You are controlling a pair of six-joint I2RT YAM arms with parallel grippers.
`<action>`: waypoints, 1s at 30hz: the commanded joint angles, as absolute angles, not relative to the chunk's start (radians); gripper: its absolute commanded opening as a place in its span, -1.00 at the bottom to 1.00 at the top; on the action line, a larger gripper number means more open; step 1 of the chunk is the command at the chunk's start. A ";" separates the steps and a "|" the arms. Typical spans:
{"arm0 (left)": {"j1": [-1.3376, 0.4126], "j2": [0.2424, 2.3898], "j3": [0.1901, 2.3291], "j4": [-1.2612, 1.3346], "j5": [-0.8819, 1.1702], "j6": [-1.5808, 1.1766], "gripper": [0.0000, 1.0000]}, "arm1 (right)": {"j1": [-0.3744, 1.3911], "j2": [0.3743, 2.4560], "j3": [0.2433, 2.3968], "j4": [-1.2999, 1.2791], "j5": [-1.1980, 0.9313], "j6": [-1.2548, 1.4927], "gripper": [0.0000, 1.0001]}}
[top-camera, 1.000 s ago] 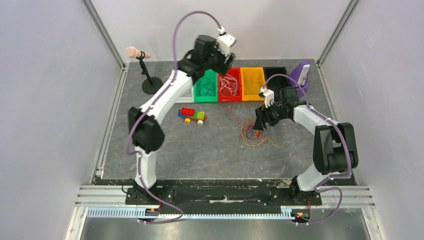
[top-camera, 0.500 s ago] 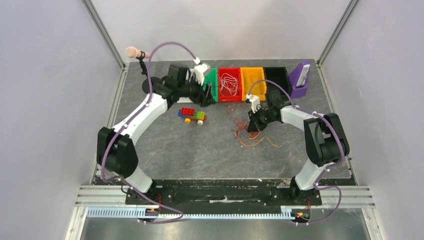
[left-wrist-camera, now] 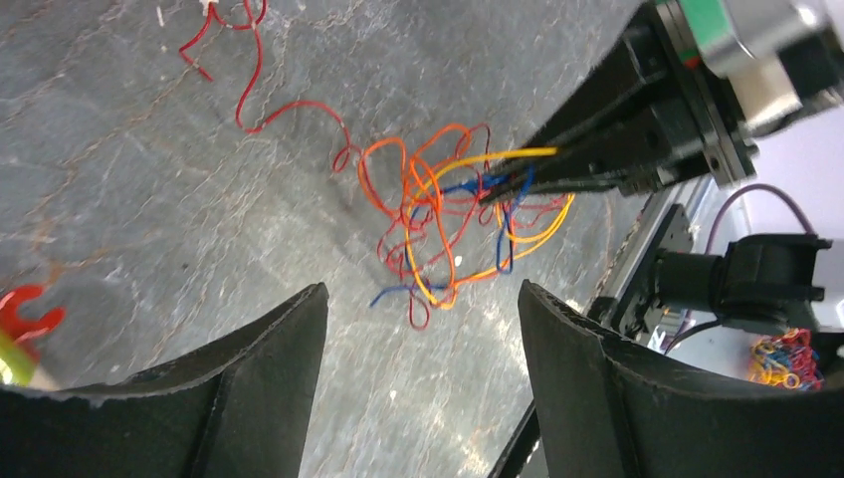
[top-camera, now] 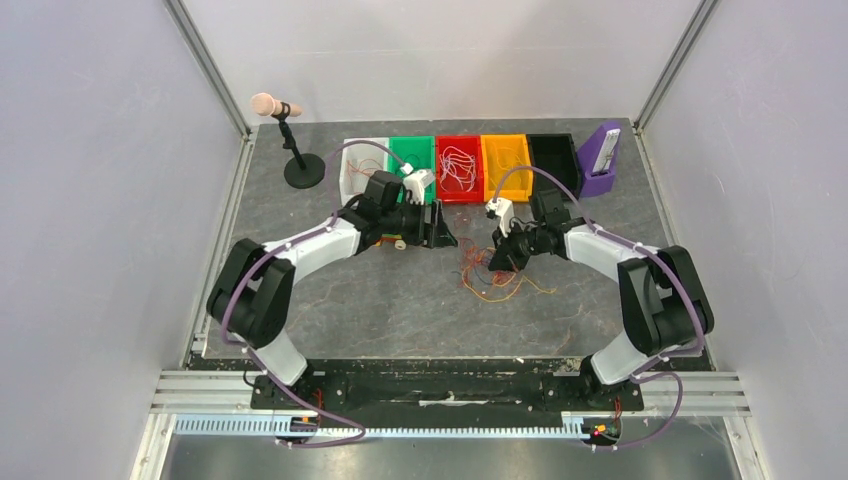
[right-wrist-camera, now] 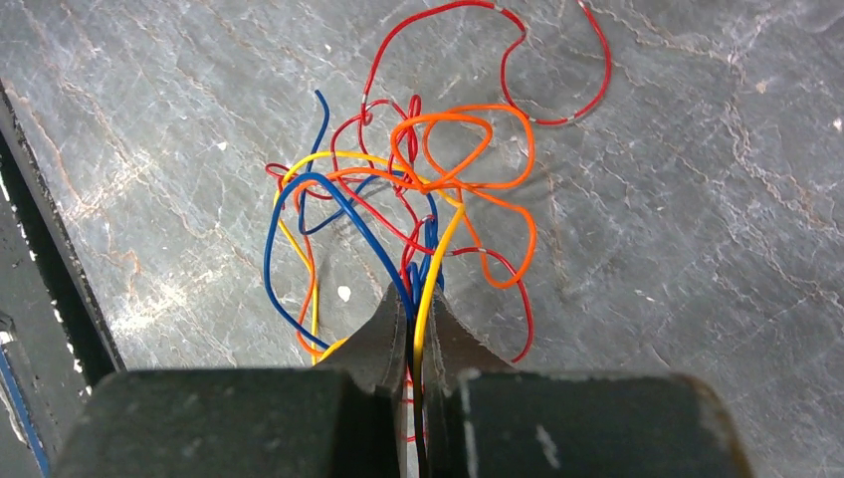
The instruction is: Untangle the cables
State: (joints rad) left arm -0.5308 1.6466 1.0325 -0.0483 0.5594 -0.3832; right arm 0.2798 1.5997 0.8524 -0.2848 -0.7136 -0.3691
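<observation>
The cables (top-camera: 490, 282) are a loose tangle of orange, red, yellow and blue wires on the grey table, mid-right. My right gripper (top-camera: 497, 264) is shut on the tangle's far edge. In the right wrist view its jaws (right-wrist-camera: 413, 299) pinch a yellow cable and blue strands, and the rest of the tangle (right-wrist-camera: 408, 199) fans out ahead. My left gripper (top-camera: 450, 238) hovers open just left of the tangle. In the left wrist view the cables (left-wrist-camera: 448, 229) lie beyond its wide-spread fingers (left-wrist-camera: 259, 378), with nothing between them. A loose red cable (left-wrist-camera: 254, 90) trails off separately.
A row of bins stands at the back: white (top-camera: 347, 165), green (top-camera: 412, 139), red (top-camera: 439, 170) with light wires inside, orange (top-camera: 484, 165), black (top-camera: 553, 140). A purple holder (top-camera: 600, 150) is at the far right, a microphone stand (top-camera: 300, 165) at back left. A toy brick car (top-camera: 397, 243) is mostly under my left arm.
My left arm swung down from above the bins to hover beside the tangle. My right gripper closed on the cables and dragged them slightly left.
</observation>
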 commanded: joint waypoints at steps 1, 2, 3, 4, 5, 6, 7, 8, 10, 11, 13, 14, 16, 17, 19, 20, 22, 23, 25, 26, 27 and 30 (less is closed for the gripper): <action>-0.545 1.726 1.042 0.129 0.598 -0.531 0.53 | 0.288 1.531 0.826 -0.217 -0.770 -0.426 -1.00; -0.547 1.741 1.043 0.141 0.600 -0.549 0.52 | 0.290 1.519 0.820 -0.207 -0.773 -0.428 -1.00; -0.550 1.757 1.042 0.149 0.603 -0.562 0.50 | 0.289 1.510 0.813 -0.200 -0.778 -0.433 -1.00; -0.554 1.768 1.039 0.163 0.605 -0.576 0.48 | 0.290 1.498 0.807 -0.191 -0.783 -0.440 -1.00; -0.555 1.777 1.037 0.174 0.604 -0.586 0.43 | 0.290 1.488 0.800 -0.184 -0.783 -0.443 -1.00; -0.557 1.789 1.034 0.187 0.605 -0.597 0.40 | 0.291 1.481 0.796 -0.181 -0.782 -0.447 -1.00; -0.557 1.798 1.032 0.202 0.603 -0.616 0.38 | 0.291 1.478 0.794 -0.182 -0.781 -0.451 -1.00; -0.557 1.807 1.027 0.221 0.604 -0.632 0.36 | 0.292 1.480 0.794 -0.189 -0.781 -0.456 -1.00; -0.558 1.828 1.022 0.265 0.604 -0.667 0.33 | 0.294 1.482 0.795 -0.199 -0.779 -0.463 -1.00; -0.558 1.839 1.020 0.280 0.602 -0.681 0.32 | 0.294 1.483 0.794 -0.205 -0.778 -0.466 -1.00; -0.558 1.862 1.020 0.314 0.598 -0.714 0.31 | 0.297 1.484 0.794 -0.213 -0.771 -0.474 -1.00; -0.558 1.876 1.020 0.331 0.598 -0.728 0.29 | 0.298 1.484 0.793 -0.215 -0.768 -0.475 -1.00; -0.563 1.898 1.023 0.352 0.596 -0.756 0.21 | 0.299 1.482 0.792 -0.216 -0.757 -0.474 -1.00; -0.566 1.907 1.023 0.358 0.590 -0.769 0.17 | 0.299 1.482 0.790 -0.217 -0.755 -0.473 -1.00; -0.570 1.927 1.021 0.387 0.590 -0.795 0.06 | 0.300 1.482 0.787 -0.216 -0.752 -0.471 -1.00; -0.572 1.936 1.023 0.393 0.591 -0.806 -0.02 | 0.301 1.482 0.786 -0.216 -0.749 -0.471 -1.00; -0.573 1.951 1.024 0.425 0.596 -0.834 -0.19 | 0.300 1.483 0.782 -0.217 -0.743 -0.469 -1.00; -0.572 1.957 1.024 0.446 0.603 -0.847 -0.30 | 0.301 1.485 0.781 -0.218 -0.740 -0.469 -1.00; -0.573 1.966 1.028 0.508 0.647 -0.877 -0.67 | 0.300 1.494 0.782 -0.218 -0.731 -0.465 -1.00; -0.571 1.962 1.025 0.537 0.675 -0.892 -0.89 | 0.300 1.497 0.785 -0.219 -0.727 -0.458 -1.00; -0.568 1.945 1.023 0.551 0.690 -0.901 -0.96 | 0.301 1.502 0.787 -0.221 -0.722 -0.455 -1.00; -0.548 1.858 1.018 0.485 0.701 -0.858 -0.95 | 0.298 1.520 0.794 -0.225 -0.697 -0.441 -1.00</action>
State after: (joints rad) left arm -0.5678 1.9591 1.0233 0.4343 0.6392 -0.8333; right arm 0.2974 1.5063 0.7856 -0.2344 -0.7280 -0.4519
